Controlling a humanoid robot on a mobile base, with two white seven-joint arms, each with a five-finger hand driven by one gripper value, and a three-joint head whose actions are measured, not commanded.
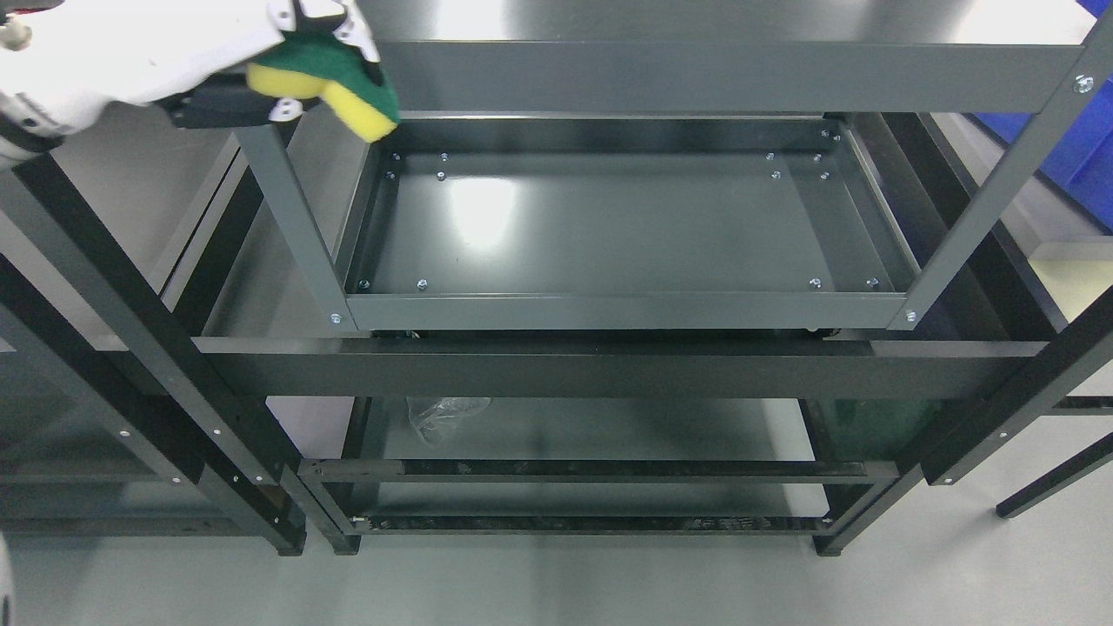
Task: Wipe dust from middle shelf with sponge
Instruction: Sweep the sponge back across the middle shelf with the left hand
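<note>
Grey floor (556,582) below, dark grey metal shelving rack (609,369) rising in front.
Up at top left, the white left hand (287,35) pinches a yellow-and-green sponge (335,83), held in the air just off the back-left corner of the grey middle shelf tray (626,311).

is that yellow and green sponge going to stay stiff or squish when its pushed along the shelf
Probably squishes: the sponge already looks bent in the left hand. Likely light, since it is held by one end. Its green scouring face may drag rather than slide on the glossy middle shelf.
</note>
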